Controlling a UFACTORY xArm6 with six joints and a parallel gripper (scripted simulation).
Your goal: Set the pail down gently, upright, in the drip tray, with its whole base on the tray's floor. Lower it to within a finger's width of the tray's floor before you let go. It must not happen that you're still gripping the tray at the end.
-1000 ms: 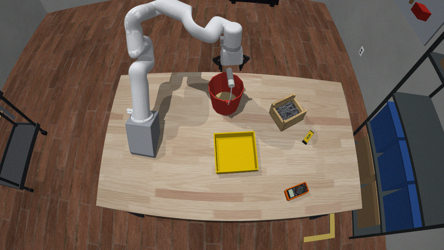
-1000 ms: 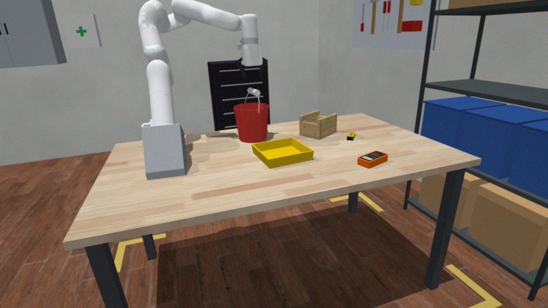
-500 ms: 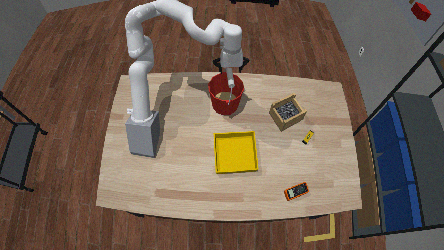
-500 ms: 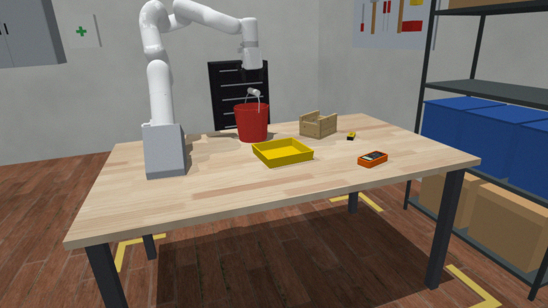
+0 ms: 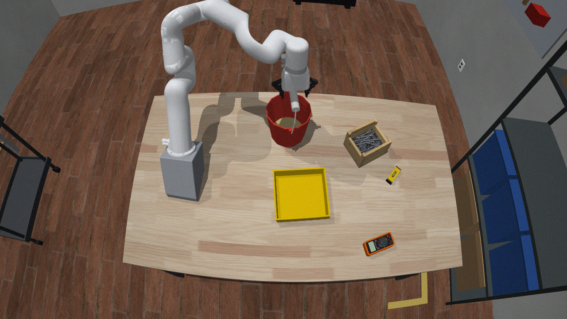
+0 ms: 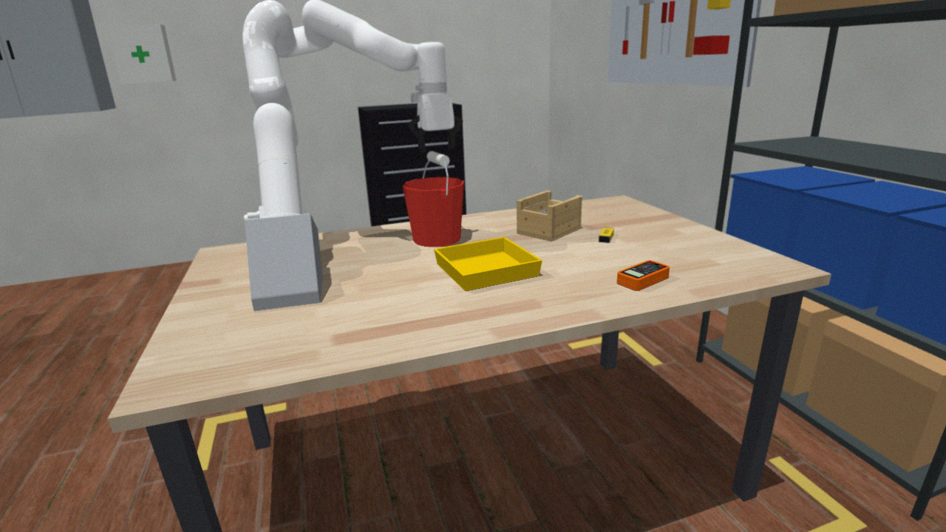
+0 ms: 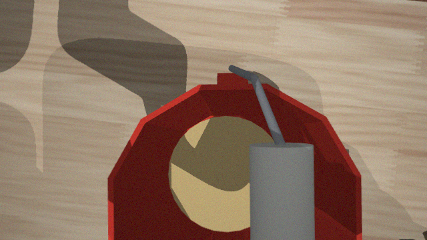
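Observation:
The red pail (image 5: 288, 129) (image 6: 433, 211) (image 7: 140, 187) stands upright on the table, behind the yellow drip tray (image 5: 274, 194) (image 6: 489, 275), and clear of it. Its wire handle stands up, with a grey grip (image 5: 294, 105) (image 6: 437, 158) (image 7: 281, 190) at the top. My gripper (image 5: 294, 95) (image 6: 436, 146) is open and empty. It points down, right above the grip, with a finger on each side of it. In the wrist view the fingertips are out of sight. The tray is empty.
A wooden crate of nails (image 5: 367, 141) (image 6: 548, 215) stands right of the pail. A small yellow level (image 5: 393, 174) (image 6: 605, 233) and an orange multimeter (image 5: 378, 243) (image 6: 642, 274) lie further right and nearer the front. The arm's base (image 5: 182, 170) (image 6: 281, 261) stands at the left.

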